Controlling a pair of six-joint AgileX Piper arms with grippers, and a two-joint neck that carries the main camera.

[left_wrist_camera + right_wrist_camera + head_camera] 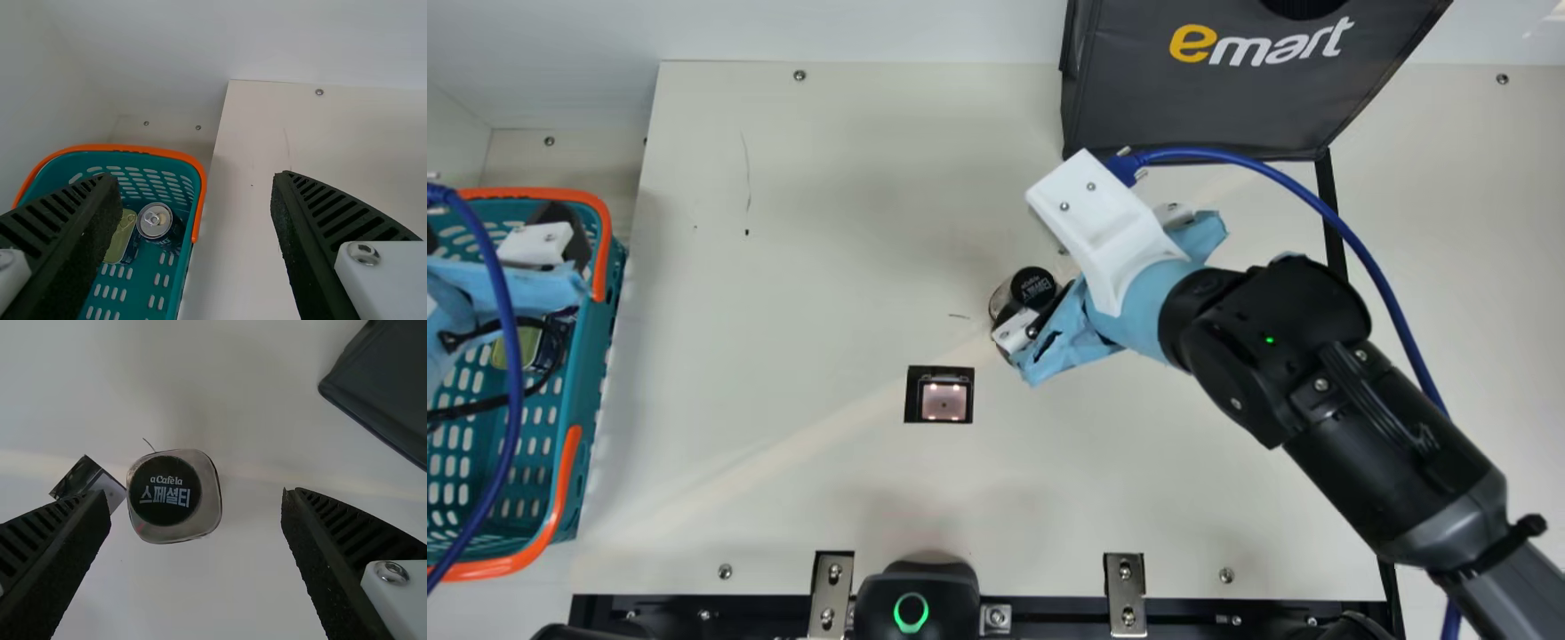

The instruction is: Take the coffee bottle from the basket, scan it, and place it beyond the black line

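Near the scanner point(943, 402), on the pale table point(827, 311), the coffee bottle point(210, 495) is standing, to our eyes upright, its dark cap point(165, 491) facing up; around it the right gripper point(195, 495) is holding its two fingers wide apart, one of them lying nearer to the bottle, and we are seeing no grip yet; over the basket point(596, 258) the left gripper point(197, 179) is also having its fingers wide, with nothing between them

We are judging that the bottle is carrying some weight, if it is full; its clear wall is looking smooth, so it is possibly slipping under a weak hold, and perhaps giving a little under a hard one; its rounded-square shape is offering flat sides, so we are preferring to take it by two opposite sides, on the body below the cap; for this we are needing to centre the fingers first, otherwise the nearer one is risking to tip it; whether the scan is done, we are not managing to tell; the black line point(1331, 213) is still waiting for it
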